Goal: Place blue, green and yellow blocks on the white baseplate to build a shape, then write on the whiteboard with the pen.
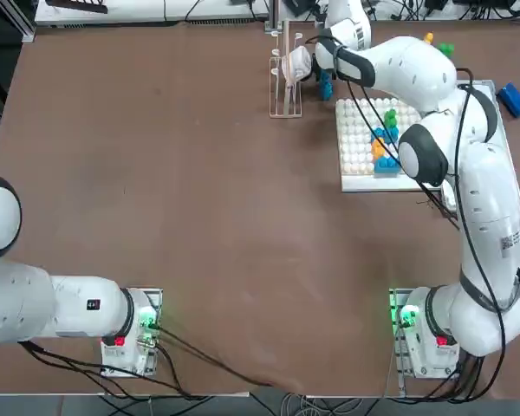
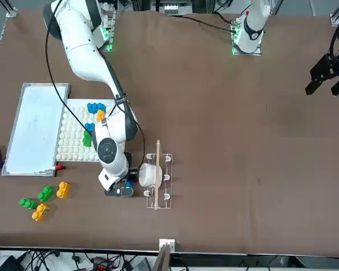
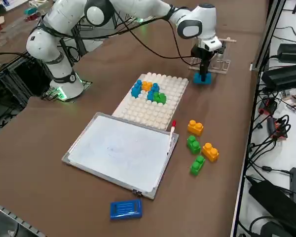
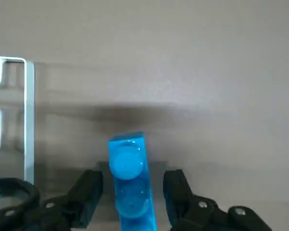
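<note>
The right end effector (image 4: 132, 192) points straight down at the table (image 1: 182, 217), its two fingers (image 4: 89, 190) standing one on each side of a bright blue block (image 4: 130, 178). In the wrist view a narrow gap shows between each pad and the block's sides, so the end effector is released around the block rather than clenched on it, and the block sits on the table between the fingers.

Just beside the end effector, on the side away from the baseplate, stands a small clear rack (image 2: 161, 180) with a thin wooden stick (image 2: 157, 169) lying along it and a white round piece (image 2: 150, 175) resting against it.

Near the end effector, toward the robot's base, lies the white baseplate (image 3: 167, 96). On its studs sits a cluster of blocks (image 3: 149, 92): blue ones, an orange one and a green one, pressed close together.

Beyond the baseplate from the end effector, touching or nearly touching its edge, lies the whiteboard (image 3: 121, 150), flat on the table. The pen (image 3: 172, 129) lies along the whiteboard's short edge nearest the loose blocks, red end toward the end effector.

Off to the side of the whiteboard and baseplate, well apart from the end effector, four loose blocks (image 3: 200, 147) lie on the table: two yellow-orange and two green.

Farthest from the end effector, past the whiteboard's far end, lies a smooth blue slab (image 3: 126, 209).
</note>
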Tool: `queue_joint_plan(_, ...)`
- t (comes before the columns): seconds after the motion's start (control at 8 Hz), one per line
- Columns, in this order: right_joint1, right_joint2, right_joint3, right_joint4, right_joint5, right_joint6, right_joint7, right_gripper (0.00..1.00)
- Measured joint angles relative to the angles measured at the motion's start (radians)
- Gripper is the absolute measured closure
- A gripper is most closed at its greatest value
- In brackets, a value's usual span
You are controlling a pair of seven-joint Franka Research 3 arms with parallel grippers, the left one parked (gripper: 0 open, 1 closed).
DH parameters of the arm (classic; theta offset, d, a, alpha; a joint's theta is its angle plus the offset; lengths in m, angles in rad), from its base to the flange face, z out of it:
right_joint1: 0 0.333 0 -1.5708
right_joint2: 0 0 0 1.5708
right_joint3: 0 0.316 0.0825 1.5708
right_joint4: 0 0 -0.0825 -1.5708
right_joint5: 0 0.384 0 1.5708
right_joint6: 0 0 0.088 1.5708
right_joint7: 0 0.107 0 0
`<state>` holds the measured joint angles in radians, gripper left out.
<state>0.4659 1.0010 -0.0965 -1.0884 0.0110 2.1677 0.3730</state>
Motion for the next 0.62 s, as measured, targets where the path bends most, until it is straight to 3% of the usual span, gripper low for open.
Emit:
queue_joint_plan(0.25, 0.000, 0.005, 0.000, 0.000, 0.000, 0.004, -0.003, 0.30)
queue_joint_plan(0.38, 0.000, 0.005, 0.000, 0.000, 0.000, 0.005, -0.003, 0.44)
queue_joint_plan(0.62, 0.000, 0.005, 0.000, 0.002, 0.000, 0.005, -0.004, 0.56)
